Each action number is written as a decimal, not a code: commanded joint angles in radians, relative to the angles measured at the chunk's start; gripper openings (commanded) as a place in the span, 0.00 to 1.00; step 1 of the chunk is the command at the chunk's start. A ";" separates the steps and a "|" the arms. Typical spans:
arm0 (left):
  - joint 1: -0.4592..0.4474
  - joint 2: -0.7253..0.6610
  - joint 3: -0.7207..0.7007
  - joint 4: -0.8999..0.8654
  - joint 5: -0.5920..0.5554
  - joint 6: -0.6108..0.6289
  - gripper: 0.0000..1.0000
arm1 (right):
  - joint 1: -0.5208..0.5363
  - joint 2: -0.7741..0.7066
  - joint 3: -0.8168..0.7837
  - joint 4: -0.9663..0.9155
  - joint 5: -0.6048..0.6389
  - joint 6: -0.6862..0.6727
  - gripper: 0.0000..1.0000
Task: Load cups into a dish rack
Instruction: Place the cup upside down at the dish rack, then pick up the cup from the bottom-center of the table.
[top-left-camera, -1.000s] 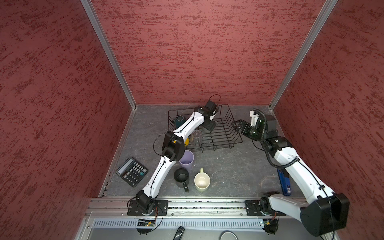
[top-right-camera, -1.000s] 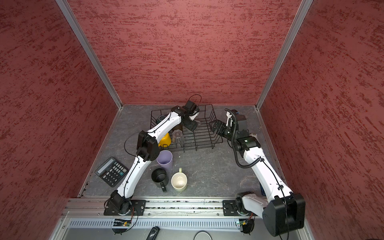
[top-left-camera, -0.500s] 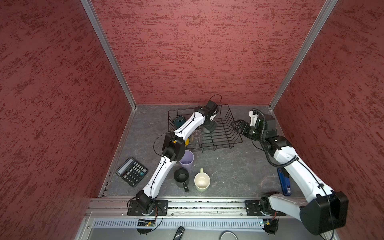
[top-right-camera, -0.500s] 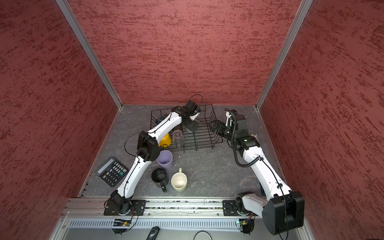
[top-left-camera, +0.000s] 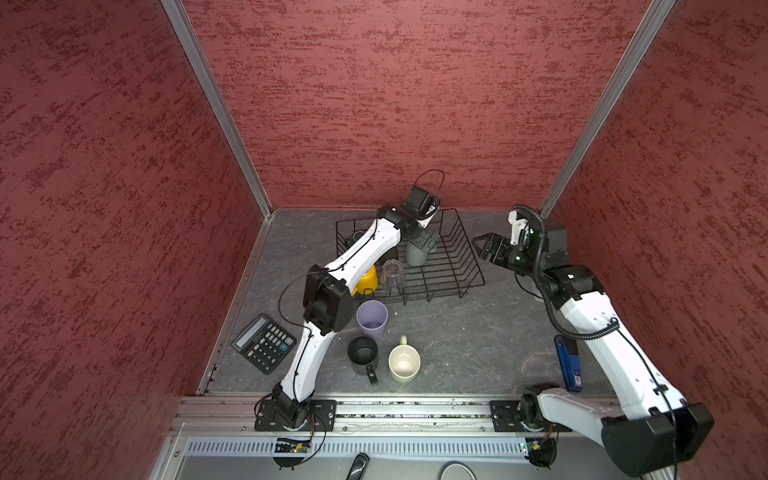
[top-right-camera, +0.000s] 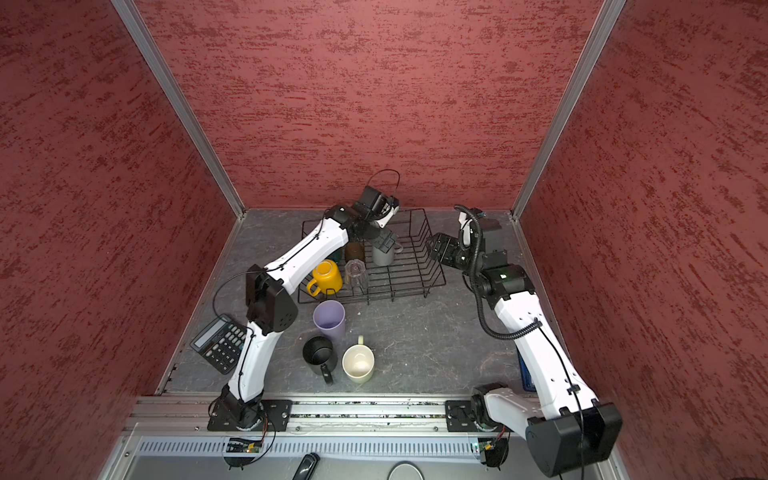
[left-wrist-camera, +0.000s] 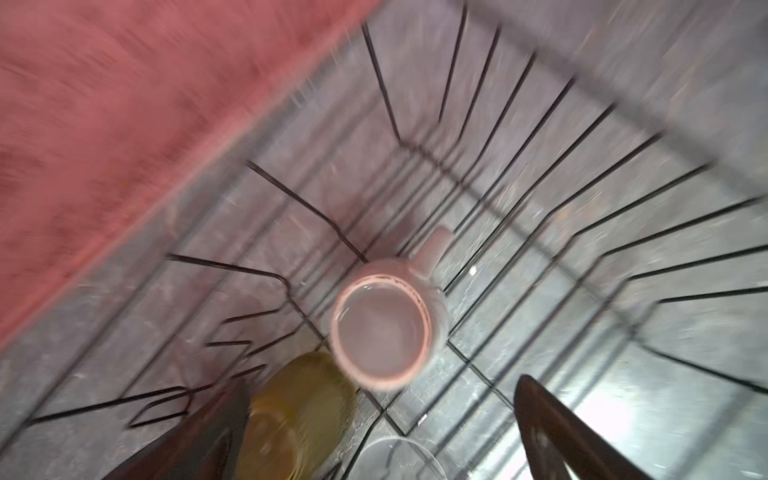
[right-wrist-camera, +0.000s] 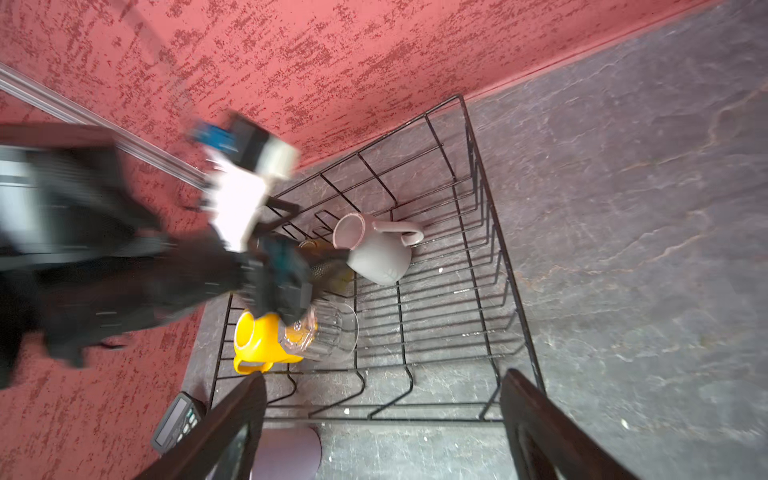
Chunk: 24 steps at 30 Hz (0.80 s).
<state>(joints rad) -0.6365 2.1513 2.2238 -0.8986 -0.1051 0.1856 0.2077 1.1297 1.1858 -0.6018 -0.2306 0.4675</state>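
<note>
A dark calculator (top-left-camera: 264, 343) is laid flat near the left edge of the grey table (top-left-camera: 457, 332), towards its front corner, keys up. A blue object (top-left-camera: 568, 365) is seen by the right edge. The table is enclosed by red textured walls (top-left-camera: 374, 104).

lab test cell, red panel walls (top-left-camera: 374, 104), alu base rail (top-left-camera: 415, 411)
</note>
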 joint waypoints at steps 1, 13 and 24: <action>0.008 -0.167 -0.163 0.246 0.062 -0.054 1.00 | 0.020 -0.027 0.014 -0.132 0.040 -0.051 0.84; 0.206 -0.622 -0.679 0.661 0.244 -0.334 1.00 | 0.511 0.002 -0.006 -0.273 0.199 -0.038 0.73; 0.388 -0.797 -0.895 0.685 0.298 -0.481 1.00 | 0.819 0.092 -0.037 -0.337 0.174 -0.002 0.64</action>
<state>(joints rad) -0.2687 1.3842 1.3540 -0.2462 0.1593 -0.2466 0.9928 1.2186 1.1671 -0.8883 -0.0654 0.4450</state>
